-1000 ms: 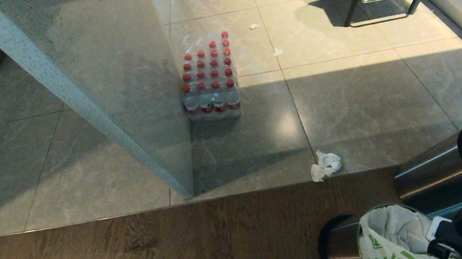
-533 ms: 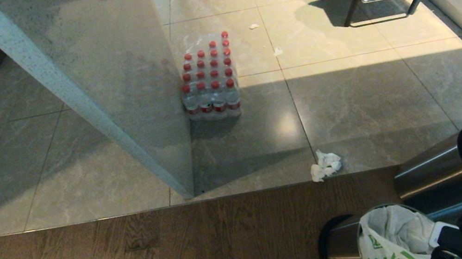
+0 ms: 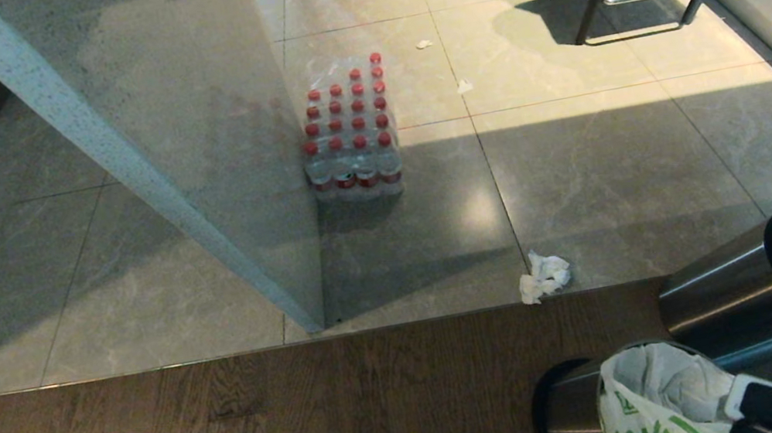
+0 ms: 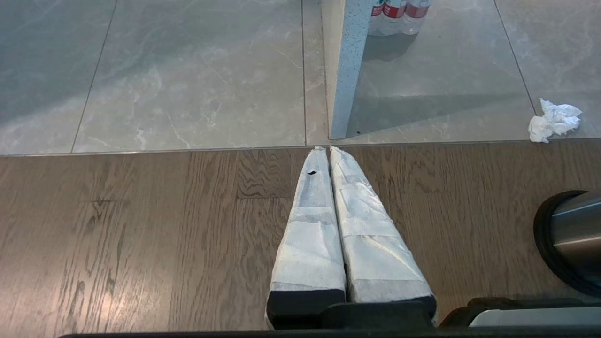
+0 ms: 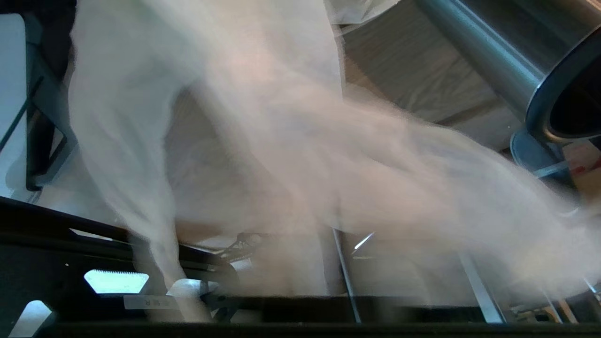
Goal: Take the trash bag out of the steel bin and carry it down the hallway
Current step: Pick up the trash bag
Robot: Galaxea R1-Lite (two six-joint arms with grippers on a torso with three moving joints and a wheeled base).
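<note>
Now, right gripper (image 3: 752, 414) at the mouth of the steel bin (image 3: 571, 409); jaws drawn fully together; in the right wrist view white film of the trash bag (image 5: 263, 155) drapes straight across and over them, so they look pinched on the bag's upper edge, though the contact point itself is hidden; bag (image 3: 659, 398) otherwise seated in the bin, bunched top and green print showing above the rim; bag lies directly at and below the jaws, its long axis running down into the bin, so I judge the coming move is a pull up along that axis to clear the rim; a second steel cylinder (image 3: 759, 291) stands upright just beyond the jaws, close enough to be knocked; right arm is plainly the nearer; left gripper (image 4: 328, 155) parked over the wood floor (image 3: 233, 430) well apart from the bin, padded jaws pressed shut on nothing; crumpled tissue (image 3: 543, 275) and bottle pack (image 3: 348, 132) on the tiles farther out.

Against a second ago: jaws stood spread beside the bag's rim; since then they have closed; bin, bag and the wider scene have not shifted.
</note>
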